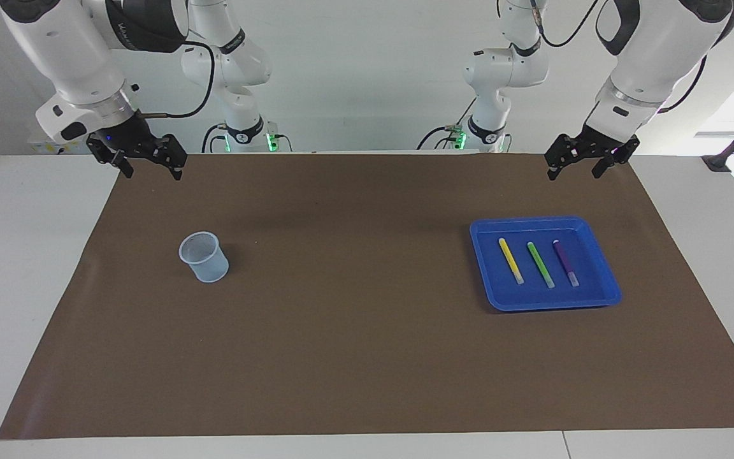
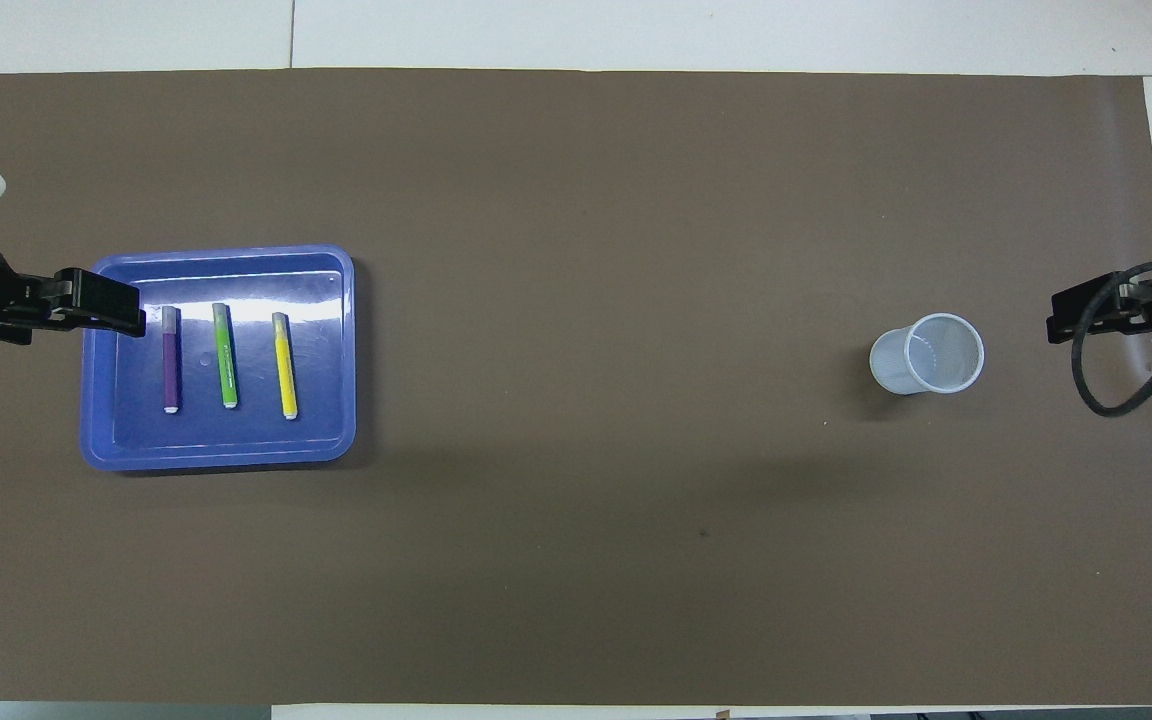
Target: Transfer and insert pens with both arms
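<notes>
Yellow pen point(image 1: 511, 260), green pen point(image 1: 540, 264) and purple pen point(image 1: 566, 262) lie parallel and apart in the blue tray point(image 1: 603, 280) at right of the facing frame, giving room for a pinch. Mesh cup point(image 1: 203, 256) stands upright at left. Left tool point(image 1: 588, 162) and right tool point(image 1: 139, 159), both spread and empty, wait at the desk's point(image 1: 354, 357) upper corners.

A brown mat point(image 2: 576, 560) covers the table. A blue tray point(image 2: 326, 440) lies toward the left arm's end of it. Three marker pens lie in the tray, side by side and apart from one another: purple pen point(image 2: 170, 362), green pen point(image 2: 226, 356), yellow pen point(image 2: 285, 366), the purple one closest to the table's end. A pale mesh cup point(image 2: 927, 353) stands upright toward the right arm's end, well apart from the tray. The left gripper point(image 2: 86, 305) shows over the tray's outer edge. The right gripper point(image 2: 1111, 310) shows beside the cup, with a black cable point(image 2: 1096, 400) looping below it.
</notes>
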{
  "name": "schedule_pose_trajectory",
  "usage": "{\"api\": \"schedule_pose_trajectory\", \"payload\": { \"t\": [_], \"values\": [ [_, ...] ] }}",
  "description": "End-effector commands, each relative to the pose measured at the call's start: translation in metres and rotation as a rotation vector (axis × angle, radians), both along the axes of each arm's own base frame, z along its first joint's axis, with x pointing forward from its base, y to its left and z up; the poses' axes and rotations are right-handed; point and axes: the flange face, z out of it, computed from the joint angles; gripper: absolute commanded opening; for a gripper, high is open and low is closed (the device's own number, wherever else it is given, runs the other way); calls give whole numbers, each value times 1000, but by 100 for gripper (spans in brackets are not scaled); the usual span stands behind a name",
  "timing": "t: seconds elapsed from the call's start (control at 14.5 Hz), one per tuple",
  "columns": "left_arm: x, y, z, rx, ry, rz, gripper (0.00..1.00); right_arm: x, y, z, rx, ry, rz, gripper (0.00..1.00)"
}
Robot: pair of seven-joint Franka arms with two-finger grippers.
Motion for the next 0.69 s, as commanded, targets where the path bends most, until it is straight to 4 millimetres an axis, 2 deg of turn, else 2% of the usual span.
{"api": "schedule_pose_trajectory", "payload": {
  "t": [0.0,0.62],
  "values": [
    [-2,1,2,-13,-12,11,100,-4,0,1,9,-4,-12,100],
    [-7,8,-7,-11,9,13,100,-4,0,0,9,-2,-12,100]
  ]
}}
